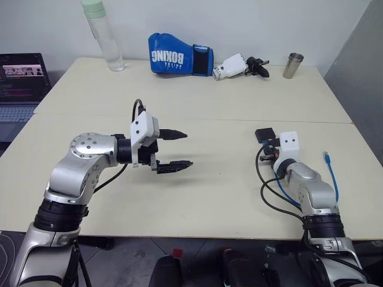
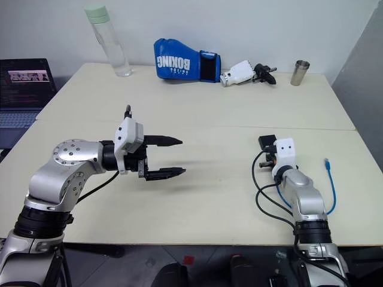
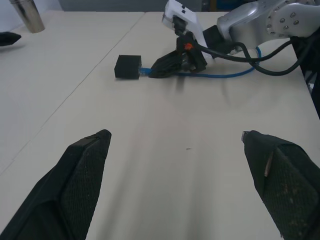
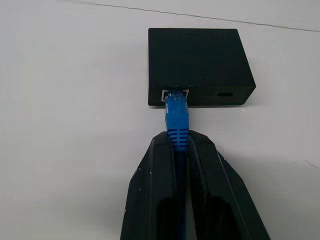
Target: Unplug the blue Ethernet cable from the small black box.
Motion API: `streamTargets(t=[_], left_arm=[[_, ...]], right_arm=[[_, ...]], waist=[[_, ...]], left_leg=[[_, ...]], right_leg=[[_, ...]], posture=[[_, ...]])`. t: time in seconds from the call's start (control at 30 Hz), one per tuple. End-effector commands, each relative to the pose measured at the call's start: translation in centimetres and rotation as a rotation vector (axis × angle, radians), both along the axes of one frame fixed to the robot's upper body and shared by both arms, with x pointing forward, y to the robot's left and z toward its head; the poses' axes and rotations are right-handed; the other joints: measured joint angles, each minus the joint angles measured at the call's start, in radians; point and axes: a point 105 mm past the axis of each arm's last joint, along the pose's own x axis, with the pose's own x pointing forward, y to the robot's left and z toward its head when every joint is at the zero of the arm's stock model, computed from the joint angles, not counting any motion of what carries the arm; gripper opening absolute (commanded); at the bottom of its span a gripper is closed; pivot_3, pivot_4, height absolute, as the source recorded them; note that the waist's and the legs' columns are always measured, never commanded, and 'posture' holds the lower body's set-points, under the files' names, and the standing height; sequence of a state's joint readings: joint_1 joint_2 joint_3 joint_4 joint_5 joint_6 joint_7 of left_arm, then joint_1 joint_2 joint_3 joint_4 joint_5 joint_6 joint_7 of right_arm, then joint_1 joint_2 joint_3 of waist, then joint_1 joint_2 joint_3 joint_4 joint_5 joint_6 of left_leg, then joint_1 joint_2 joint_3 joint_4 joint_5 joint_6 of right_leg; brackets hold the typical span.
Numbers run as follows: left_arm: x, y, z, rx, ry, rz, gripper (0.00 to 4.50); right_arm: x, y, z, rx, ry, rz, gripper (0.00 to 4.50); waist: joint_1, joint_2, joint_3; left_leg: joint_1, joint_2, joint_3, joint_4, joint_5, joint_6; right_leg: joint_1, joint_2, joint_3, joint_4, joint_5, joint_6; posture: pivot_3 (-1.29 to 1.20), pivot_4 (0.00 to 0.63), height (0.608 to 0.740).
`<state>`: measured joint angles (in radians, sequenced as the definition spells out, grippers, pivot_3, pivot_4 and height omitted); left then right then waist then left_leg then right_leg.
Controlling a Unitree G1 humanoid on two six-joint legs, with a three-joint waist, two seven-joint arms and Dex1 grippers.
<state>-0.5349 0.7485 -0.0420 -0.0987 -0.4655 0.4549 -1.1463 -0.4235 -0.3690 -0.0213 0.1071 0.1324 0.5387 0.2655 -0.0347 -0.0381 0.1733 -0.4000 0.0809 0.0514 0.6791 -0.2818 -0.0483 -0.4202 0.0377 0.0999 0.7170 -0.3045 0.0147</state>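
Two end effectors, one job: only my right one is doing the work at this point, so here's the rundown.

Right end effector (image 4: 181, 145): clamped shut on the blue Ethernet cable (image 4: 177, 120), pinching it just behind the plug. I'd say gripping that close to the plug is the point, so a pull goes straight along the port and not sideways through slack cord.

Small black box (image 4: 197, 60): lying flat on the table (image 1: 215, 113), right in front of my right fingers, port edge facing me. Nothing is holding it down.

Plug: seated in the port, so the unplugging isn't done yet.

Rest of the cable: runs back under my right arm and loops out on the table beside it, loose end (image 1: 327, 157) lying free near the table's right edge.

Left end effector (image 1: 173, 150): wide open, holding nothing, hovering above the table well apart from the box and pointing toward it. Probably parked there in case the box needs pinning.

My worry: the box looks light, so a straight pull may just drag it along. The latch tab may also need squeezing.

Background stuff: boxing glove (image 1: 179, 61), water bottle (image 1: 105, 36) and metal cup (image 1: 292, 65) at the far edge, out of the way.
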Motion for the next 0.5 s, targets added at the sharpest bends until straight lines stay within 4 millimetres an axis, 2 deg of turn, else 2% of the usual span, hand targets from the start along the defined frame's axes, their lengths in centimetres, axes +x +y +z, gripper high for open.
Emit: streamTargets(t=[0.03,0.17,0.27,0.37,0.5], left_arm=[[0.5,1.5,0.4,-0.036,0.027,0.049,4.50],[0.8,2.2,0.4,-0.063,0.092,0.058,4.50],[0.6,2.0,0.4,-0.087,0.159,0.029,4.50],[0.2,1.6,0.7,-0.109,0.237,-0.023,4.50],[-0.3,1.3,1.1,-0.126,0.317,-0.074,4.50]], right_arm=[[-1.7,3.7,3.1,-0.267,-0.201,0.299,0.07],[-4.5,6.9,3.6,-0.604,-0.395,0.601,0.07],[-6.4,9.1,4.4,-0.849,-0.622,0.806,0.07],[-7.1,11.0,5.8,-0.912,-0.791,0.889,0.07],[-7.3,12.6,7.5,-0.930,-0.927,0.930,0.06]], waist=[[0.000,0.001,0.000],[-0.005,0.002,0.001],[-0.006,0.002,0.001],[-0.006,0.002,0.001],[-0.007,0.001,0.001]], left_leg=[[0.000,0.000,0.000,0.000,0.000,0.000],[0.000,0.000,-0.001,0.000,0.000,0.000],[0.000,0.000,-0.001,0.000,0.000,0.000],[0.000,0.000,-0.001,0.001,0.000,0.000],[0.000,0.000,-0.001,0.001,0.000,0.000]], right_leg=[[0.000,0.000,0.000,0.000,0.000,0.000],[-0.001,0.000,-0.001,0.000,-0.001,0.001],[0.000,0.000,-0.001,0.000,-0.001,0.001],[0.000,0.000,-0.001,0.000,-0.001,0.001],[0.000,0.000,-0.001,0.000,0.000,0.001]], posture=[[0.00,0.150,0.740],[0.00,0.150,0.740],[0.00,0.150,0.740],[0.00,0.150,0.740],[0.00,0.150,0.740]])
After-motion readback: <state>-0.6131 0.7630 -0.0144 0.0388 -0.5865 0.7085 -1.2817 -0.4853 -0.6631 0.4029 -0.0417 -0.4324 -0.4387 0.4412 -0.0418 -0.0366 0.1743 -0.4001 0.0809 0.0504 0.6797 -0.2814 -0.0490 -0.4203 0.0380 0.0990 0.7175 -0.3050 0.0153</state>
